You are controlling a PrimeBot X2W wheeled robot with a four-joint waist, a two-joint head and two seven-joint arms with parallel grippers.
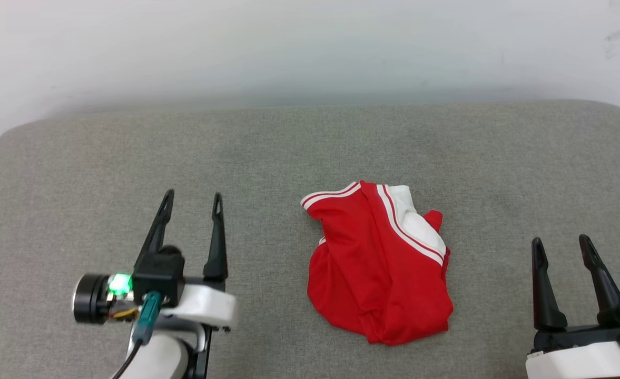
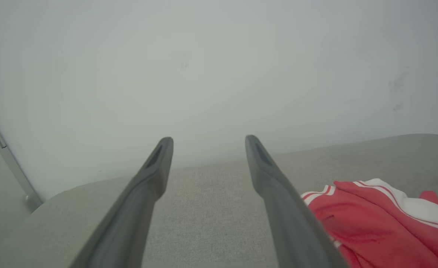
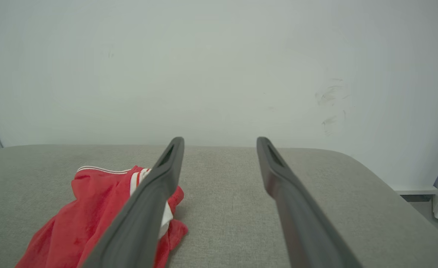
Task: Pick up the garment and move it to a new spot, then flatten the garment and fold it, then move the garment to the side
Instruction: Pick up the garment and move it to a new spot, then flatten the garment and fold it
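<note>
Broadly, the grey pad (image 1: 104, 158) lay across the head view with a pale wall (image 1: 288, 42) behind it. The garment (image 1: 362, 273) sat crumpled on the pad as a red heap, roughly midway between the two arms. A white sleeve (image 1: 421, 223) and striped trim (image 1: 409, 233) showed at the heap's far-right part; no lettering could be seen. The heap was about as wide as it was deep, so it offered no clear long axis. Its plainest line was the trim, slanting from the far edge toward the right side.

The left gripper (image 1: 193, 196) stood left of the garment and apart from it, jaws spread wide with nothing between them, tips about level with the garment's far edge. The right gripper (image 1: 560, 239) stood right of the garment, likewise apart, spread and empty, tips about level with its middle. Each wrist view agreed: the garment lay to the inner side of that arm's jaws, not between them.

Neither arm looked clearly nearer. The pickup seemed not yet begun. It would probably call for a gripper to swing inward toward the garment and come down over a raised fold, and the bunched far-right part looked the easiest to pinch.
</note>
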